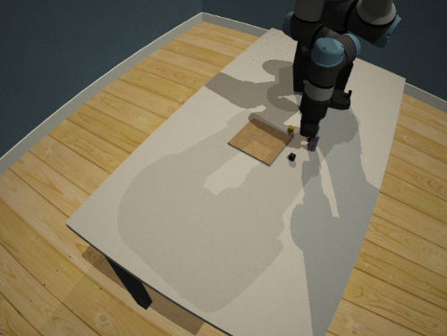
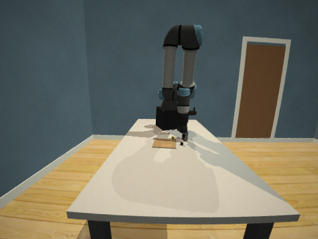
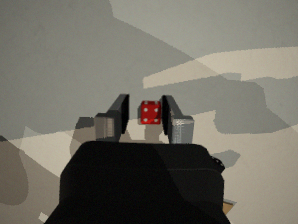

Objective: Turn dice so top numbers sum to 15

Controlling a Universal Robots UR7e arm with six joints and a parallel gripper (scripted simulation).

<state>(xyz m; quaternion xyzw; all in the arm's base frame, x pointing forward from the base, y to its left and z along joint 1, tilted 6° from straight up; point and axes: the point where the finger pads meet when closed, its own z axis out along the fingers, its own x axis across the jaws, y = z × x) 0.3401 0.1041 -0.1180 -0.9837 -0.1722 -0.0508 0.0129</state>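
My gripper (image 1: 311, 144) (image 2: 184, 138) (image 3: 145, 107) is partly open, low over the table right of the mat. A red die (image 3: 151, 113) (image 1: 308, 143) (image 2: 184, 139) is between its fingers, closer to the right finger in the wrist view, with a gap on the left. Its face toward the wrist camera shows several white pips. A black die (image 1: 291, 156) (image 2: 181, 143) lies on the table right of the mat. A yellow die (image 1: 290, 129) (image 2: 172, 137) lies just off the mat's back right corner. The brown mat (image 1: 257, 142) (image 2: 164, 144) lies flat. Black and yellow pips are too small to read.
The pale table (image 1: 179, 250) (image 2: 143, 191) carries broad arm shadows. The robot base (image 2: 165, 118) stands at its back. A corner of the mat shows at the lower right of the wrist view. The table's right edge is well beyond the gripper.
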